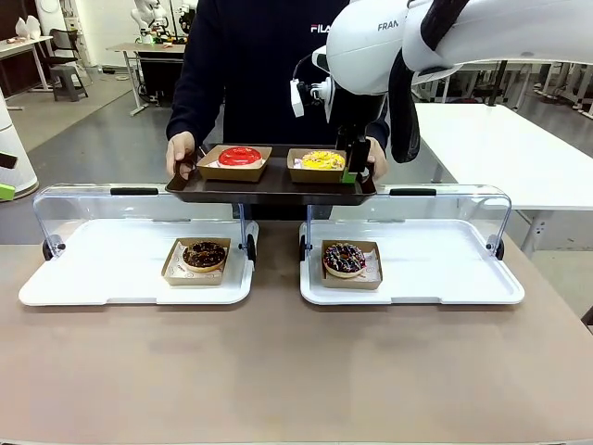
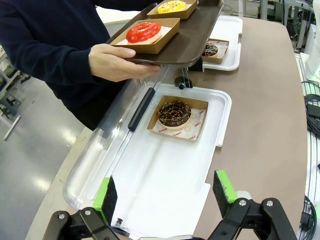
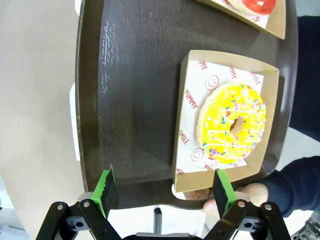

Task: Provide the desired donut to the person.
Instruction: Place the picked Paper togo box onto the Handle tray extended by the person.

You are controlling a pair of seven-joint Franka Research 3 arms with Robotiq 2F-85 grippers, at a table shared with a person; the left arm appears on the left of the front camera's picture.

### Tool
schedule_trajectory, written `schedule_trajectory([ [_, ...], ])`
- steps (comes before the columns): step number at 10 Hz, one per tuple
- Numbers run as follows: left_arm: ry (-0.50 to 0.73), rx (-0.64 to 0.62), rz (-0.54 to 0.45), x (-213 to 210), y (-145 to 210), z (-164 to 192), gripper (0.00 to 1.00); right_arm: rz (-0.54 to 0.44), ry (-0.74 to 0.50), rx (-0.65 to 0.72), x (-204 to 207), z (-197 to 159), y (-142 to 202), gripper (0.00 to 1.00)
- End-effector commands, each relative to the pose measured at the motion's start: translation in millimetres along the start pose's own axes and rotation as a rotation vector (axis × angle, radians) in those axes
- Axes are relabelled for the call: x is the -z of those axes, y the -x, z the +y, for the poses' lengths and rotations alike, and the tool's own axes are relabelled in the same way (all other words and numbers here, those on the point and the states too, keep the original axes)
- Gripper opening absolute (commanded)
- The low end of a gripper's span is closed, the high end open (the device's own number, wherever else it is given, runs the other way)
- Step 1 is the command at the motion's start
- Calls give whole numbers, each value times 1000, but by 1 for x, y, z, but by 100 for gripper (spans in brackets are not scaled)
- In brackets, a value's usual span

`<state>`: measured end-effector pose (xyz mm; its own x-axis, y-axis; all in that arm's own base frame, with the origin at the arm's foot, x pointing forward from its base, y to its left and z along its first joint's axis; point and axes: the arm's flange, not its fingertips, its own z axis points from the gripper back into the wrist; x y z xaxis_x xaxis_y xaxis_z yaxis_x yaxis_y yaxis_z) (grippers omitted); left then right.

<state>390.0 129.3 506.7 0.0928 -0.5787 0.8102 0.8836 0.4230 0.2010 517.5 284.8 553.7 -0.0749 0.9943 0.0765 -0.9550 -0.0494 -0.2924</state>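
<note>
We see the left gripper (image 2: pixel 165 200) hanging with its green pads spread wide and nothing between them, over the near end of a white tray (image 2: pixel 220 125); ahead of it on that tray sits a chocolate donut (image 2: pixel 174 114) in a brown paper box. Farther ahead and above, the person (image 1: pixel 250 65) holds a dark serving tray (image 1: pixel 269 185) at both ends, one hand (image 2: pixel 117 62) gripping its edge. On that tray, a red-glazed donut (image 1: pixel 240 156) rests in its box on the side away from the right arm.

We find the right gripper (image 3: pixel 164 186) poised over the serving tray's other end, its jaws likewise wide apart and grasping nothing. The yellow sprinkled donut (image 3: pixel 232 123) lies in its box just ahead of the fingertips, toward the right-hand pad (image 3: pixel 221 185), with bare tray ahead of the other. Below this gripper and nearer to us, a second chocolate donut with sprinkles (image 1: pixel 344 258) sits boxed on the right-hand white tray (image 1: pixel 445 278), whose clear lid (image 1: pixel 445 209) stands open.
</note>
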Motion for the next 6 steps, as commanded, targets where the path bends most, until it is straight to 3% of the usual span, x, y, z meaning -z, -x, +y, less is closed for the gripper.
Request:
schedule_trajectory([
  [1,-12,3,-19,0,1,-1,100,1,3,-3,1,0,0,100],
  [6,-12,3,-19,0,1,-1,100,1,3,-3,1,0,0,100],
])
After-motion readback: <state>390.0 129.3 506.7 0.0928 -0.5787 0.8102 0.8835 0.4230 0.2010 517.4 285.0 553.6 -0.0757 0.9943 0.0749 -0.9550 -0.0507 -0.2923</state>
